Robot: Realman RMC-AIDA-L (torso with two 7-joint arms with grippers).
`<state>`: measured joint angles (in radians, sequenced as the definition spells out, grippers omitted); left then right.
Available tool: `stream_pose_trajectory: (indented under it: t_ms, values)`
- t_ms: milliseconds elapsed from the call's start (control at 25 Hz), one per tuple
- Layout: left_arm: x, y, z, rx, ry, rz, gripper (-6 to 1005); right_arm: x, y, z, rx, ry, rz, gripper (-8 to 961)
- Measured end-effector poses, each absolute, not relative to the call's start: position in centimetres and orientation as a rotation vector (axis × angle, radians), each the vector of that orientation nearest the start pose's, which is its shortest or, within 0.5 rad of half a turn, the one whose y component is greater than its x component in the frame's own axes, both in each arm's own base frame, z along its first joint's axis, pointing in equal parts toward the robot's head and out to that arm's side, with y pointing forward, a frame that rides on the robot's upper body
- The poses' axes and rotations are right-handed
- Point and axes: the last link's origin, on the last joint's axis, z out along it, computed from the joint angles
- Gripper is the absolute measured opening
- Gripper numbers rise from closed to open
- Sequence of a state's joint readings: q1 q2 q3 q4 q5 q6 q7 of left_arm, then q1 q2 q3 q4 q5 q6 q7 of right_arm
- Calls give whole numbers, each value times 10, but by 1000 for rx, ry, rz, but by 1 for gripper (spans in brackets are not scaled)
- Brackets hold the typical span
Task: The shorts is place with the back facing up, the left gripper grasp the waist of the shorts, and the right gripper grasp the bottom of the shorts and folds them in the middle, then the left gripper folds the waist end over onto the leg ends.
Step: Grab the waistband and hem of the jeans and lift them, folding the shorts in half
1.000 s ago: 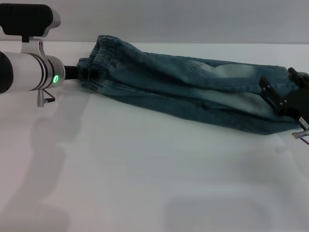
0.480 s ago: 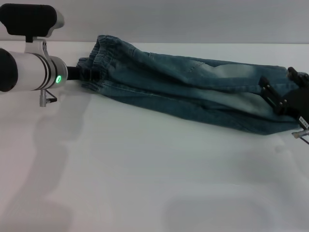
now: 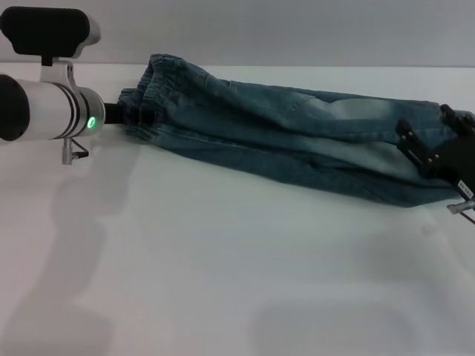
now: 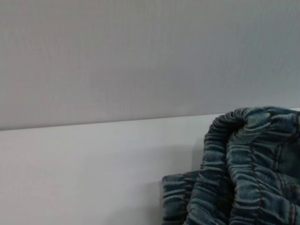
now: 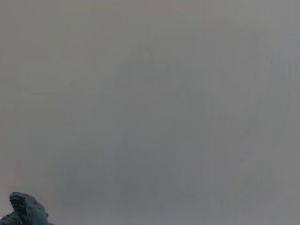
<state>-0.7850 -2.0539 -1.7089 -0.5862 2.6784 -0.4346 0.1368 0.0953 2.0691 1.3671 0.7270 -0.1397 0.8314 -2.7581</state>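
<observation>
The blue denim shorts [image 3: 297,141] lie folded lengthwise across the far part of the white table [image 3: 223,267], waist to the left and leg ends to the right. My left gripper [image 3: 137,115] is open at the bunched elastic waist, which fills the corner of the left wrist view [image 4: 243,159]. At the right edge of the head view, my right gripper [image 3: 420,148] is open above the leg ends. A scrap of denim [image 5: 26,211] shows in the right wrist view.
A pale wall [image 3: 297,30] rises right behind the table's far edge, close to the shorts. The white tabletop stretches toward me in front of the shorts. My left forearm [image 3: 44,111] hangs over the table's left side.
My left arm has stayed almost in place at the shorts' waist. The right gripper and the shorts have barely moved.
</observation>
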Motion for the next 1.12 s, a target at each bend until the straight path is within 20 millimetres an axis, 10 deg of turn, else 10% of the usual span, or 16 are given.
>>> stream_pose_trajectory:
  t_ms: [800,920,1120]
  values:
    - [-251,454,-37,-1935,-1074,15,795,298,300,-17,-1818,543,749,704]
    - [-251,453,-37,-1933,-1067,10,563,298,299,-16,-1813,544,750,705]
    - [-251,451,-33,-1924,-1063,-23,456,298,299,-16,-1813,544,750,705]
